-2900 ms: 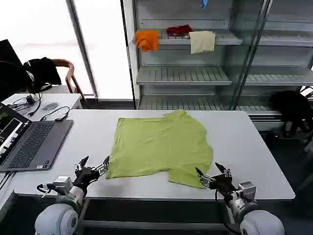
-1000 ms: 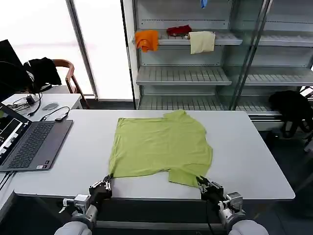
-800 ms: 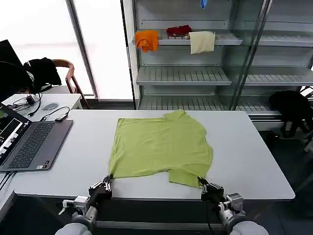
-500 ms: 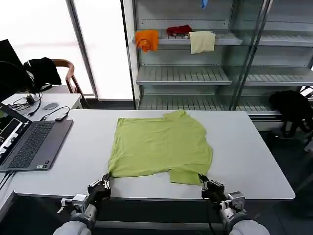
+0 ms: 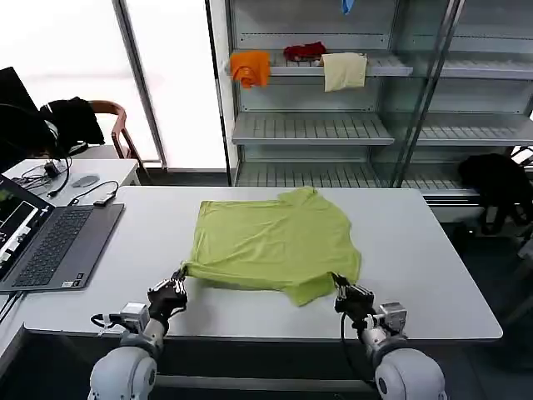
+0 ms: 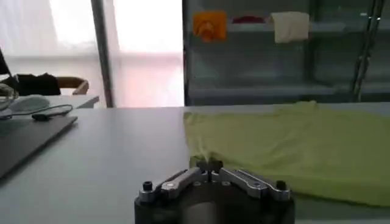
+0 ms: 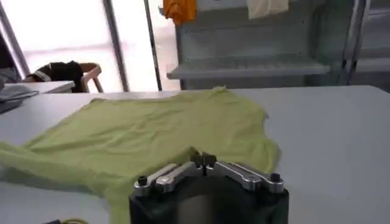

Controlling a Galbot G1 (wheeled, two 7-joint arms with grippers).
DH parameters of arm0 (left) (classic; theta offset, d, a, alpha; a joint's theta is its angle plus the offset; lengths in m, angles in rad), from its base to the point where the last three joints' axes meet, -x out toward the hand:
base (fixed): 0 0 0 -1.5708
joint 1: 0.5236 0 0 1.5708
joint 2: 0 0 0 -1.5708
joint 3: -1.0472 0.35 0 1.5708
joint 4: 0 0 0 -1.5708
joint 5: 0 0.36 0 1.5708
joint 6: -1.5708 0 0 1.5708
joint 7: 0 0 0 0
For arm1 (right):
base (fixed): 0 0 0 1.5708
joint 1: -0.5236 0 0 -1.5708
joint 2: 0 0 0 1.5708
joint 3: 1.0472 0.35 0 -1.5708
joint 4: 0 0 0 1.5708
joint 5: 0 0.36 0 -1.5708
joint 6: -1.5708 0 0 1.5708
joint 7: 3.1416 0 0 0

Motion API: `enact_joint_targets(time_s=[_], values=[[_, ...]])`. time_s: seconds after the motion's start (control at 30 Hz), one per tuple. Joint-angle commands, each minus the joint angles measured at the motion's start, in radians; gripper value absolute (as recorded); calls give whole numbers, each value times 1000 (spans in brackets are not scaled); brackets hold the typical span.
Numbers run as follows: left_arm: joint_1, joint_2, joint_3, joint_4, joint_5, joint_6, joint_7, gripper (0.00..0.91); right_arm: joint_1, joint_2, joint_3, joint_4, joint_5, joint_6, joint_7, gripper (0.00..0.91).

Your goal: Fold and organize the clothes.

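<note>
T-shirt [image 5: 275, 245] corners are sitting pinched in closed fingers: left gripper [image 5: 173, 291] is gripping the near-left hem, right gripper [image 5: 347, 297] the near-right hem, lifting that edge while the rest is lying on the desk [image 5: 433, 267].

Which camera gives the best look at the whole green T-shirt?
The head view: the T-shirt lies fully in sight on the table. The left wrist view shows its near-left corner at the left gripper; the right wrist view looks low across it.
</note>
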Motion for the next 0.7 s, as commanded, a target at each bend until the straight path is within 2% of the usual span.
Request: enact_joint_targets(time_s=[0.03, 0.33, 0.7], values=[[-143, -4, 15, 54, -25, 22, -7, 0, 201, 42, -12, -132, -1, -6, 10, 0], [-204, -21, 27, 56, -62, 106, -57, 0, 334, 58, -31, -231, -14, -7, 8, 0], [-225, -31, 44, 135, 1, 111, -70, 10, 402, 72, -36, -357, -71, -6, -30, 0]])
